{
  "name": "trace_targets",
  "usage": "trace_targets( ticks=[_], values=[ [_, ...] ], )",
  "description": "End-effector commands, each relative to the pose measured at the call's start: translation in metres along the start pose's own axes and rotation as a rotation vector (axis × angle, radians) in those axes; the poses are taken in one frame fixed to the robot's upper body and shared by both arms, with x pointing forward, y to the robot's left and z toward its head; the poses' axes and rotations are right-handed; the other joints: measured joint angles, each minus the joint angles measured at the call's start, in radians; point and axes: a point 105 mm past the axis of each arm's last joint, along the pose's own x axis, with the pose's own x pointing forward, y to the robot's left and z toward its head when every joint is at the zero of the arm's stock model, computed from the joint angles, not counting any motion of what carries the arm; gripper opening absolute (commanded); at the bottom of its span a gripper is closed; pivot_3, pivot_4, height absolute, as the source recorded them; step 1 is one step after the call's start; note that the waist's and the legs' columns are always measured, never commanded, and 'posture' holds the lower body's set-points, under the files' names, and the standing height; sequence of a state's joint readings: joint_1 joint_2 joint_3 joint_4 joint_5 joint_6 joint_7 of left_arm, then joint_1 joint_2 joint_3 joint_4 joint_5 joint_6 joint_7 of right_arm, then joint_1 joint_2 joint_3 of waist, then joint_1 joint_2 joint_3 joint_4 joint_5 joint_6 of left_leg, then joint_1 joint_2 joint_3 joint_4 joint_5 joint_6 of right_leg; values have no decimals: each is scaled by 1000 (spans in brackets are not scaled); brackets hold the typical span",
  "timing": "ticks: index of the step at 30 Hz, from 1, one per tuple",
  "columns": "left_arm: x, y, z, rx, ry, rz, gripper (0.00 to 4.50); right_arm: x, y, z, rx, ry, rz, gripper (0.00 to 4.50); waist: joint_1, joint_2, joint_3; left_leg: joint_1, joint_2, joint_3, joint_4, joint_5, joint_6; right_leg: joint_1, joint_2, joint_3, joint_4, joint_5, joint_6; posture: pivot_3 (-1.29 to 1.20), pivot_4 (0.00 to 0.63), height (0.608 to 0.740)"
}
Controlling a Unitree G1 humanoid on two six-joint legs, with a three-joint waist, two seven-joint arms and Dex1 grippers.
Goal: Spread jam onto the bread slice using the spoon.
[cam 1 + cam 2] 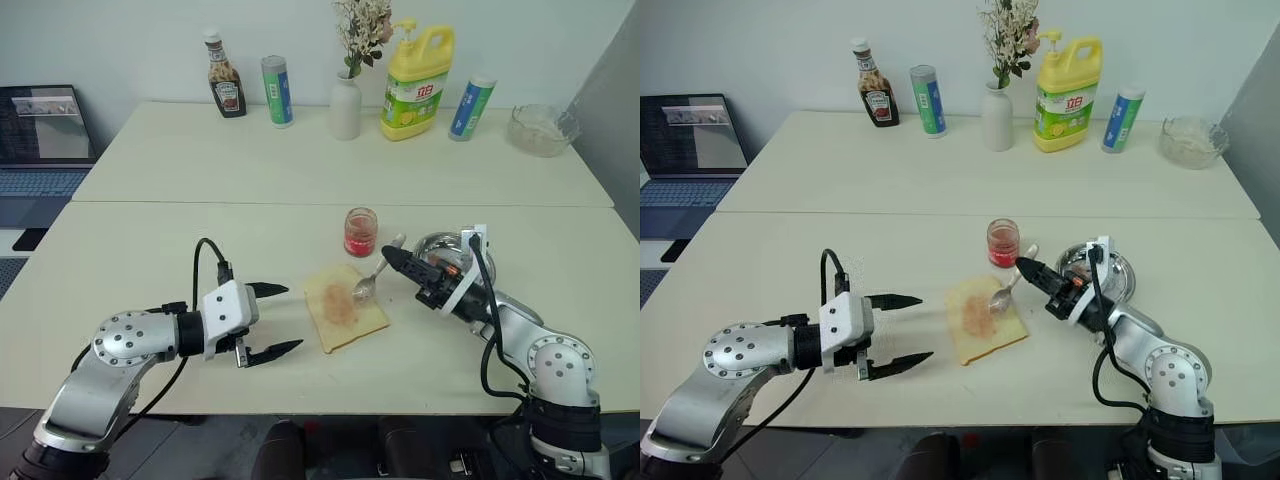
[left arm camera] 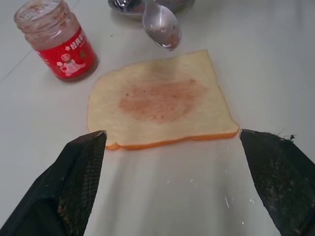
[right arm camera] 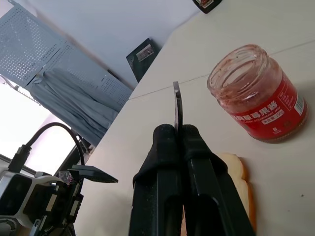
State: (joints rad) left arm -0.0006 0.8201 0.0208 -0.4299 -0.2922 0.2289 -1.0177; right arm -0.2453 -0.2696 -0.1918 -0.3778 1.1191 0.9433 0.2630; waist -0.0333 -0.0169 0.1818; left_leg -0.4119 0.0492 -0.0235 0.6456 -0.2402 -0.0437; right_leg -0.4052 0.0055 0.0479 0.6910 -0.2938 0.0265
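Observation:
The bread slice (image 1: 345, 305) lies flat on the table with a thin pink smear of jam at its centre. Just behind it stands the jam (image 1: 360, 232), a small lidless glass jar with a red label. My right gripper (image 1: 392, 257) is shut on the handle of the spoon (image 1: 365, 288). The spoon's bowl (image 2: 161, 27) carries jam residue and hangs over the bread's far right edge. My left gripper (image 1: 292, 318) is open, just left of the bread, with nothing between its fingers (image 2: 74, 182). In the right wrist view the spoon handle (image 3: 177, 105) sticks out past the shut fingertips, beside the jar (image 3: 256, 96).
A round steel dish (image 1: 450, 243) sits right of the jar, behind my right gripper. Along the table's back stand a ketchup bottle (image 1: 226, 75), two tubes (image 1: 277, 90), a vase of flowers (image 1: 346, 105), a yellow detergent bottle (image 1: 416, 80) and a glass bowl (image 1: 542, 130). A laptop (image 1: 40, 135) is at far left.

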Motion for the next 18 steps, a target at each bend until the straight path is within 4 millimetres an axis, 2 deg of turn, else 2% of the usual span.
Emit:
trace_targets(
  ticks=[1, 7, 12, 15, 18],
  values=[
    [0, 3, 9, 44, -26, -5, 4500, -5, 20, 18, -54, -64, 78, 12, 0, 0, 0, 0, 0, 0, 0, 0, 0, 0, 0, 0, 0, 0, 0, 0, 150, 740],
    [3, 14, 28, 84, -77, -41, 4500, -29, 19, 48, -85, -179, 29, 12, 4, 0, 0, 0, 0, 0, 0, 0, 0, 0, 0, 0, 0, 0, 0, 0, 150, 740],
    [18, 24, 49, 134, -106, -75, 4500, -60, -2, 77, -112, -317, -138, 12, 4, 0, 0, -1, -1, 0, 1, 0, 0, 0, -1, 0, -1, 0, 0, 0, 150, 740],
    [31, 26, 56, 149, -117, -87, 4500, -74, -12, 88, -121, -379, -225, 12, 4, 0, 0, -1, -1, 0, 1, 0, 0, 0, 0, -1, 0, 0, 0, 0, 150, 740],
    [47, 27, 69, 174, -144, -122, 4500, -95, -33, 99, -120, -462, -368, 12, 2, 0, 0, -1, -1, 0, 1, 0, 0, 0, 0, 0, 0, 0, 0, 0, 150, 740]
  ],
)
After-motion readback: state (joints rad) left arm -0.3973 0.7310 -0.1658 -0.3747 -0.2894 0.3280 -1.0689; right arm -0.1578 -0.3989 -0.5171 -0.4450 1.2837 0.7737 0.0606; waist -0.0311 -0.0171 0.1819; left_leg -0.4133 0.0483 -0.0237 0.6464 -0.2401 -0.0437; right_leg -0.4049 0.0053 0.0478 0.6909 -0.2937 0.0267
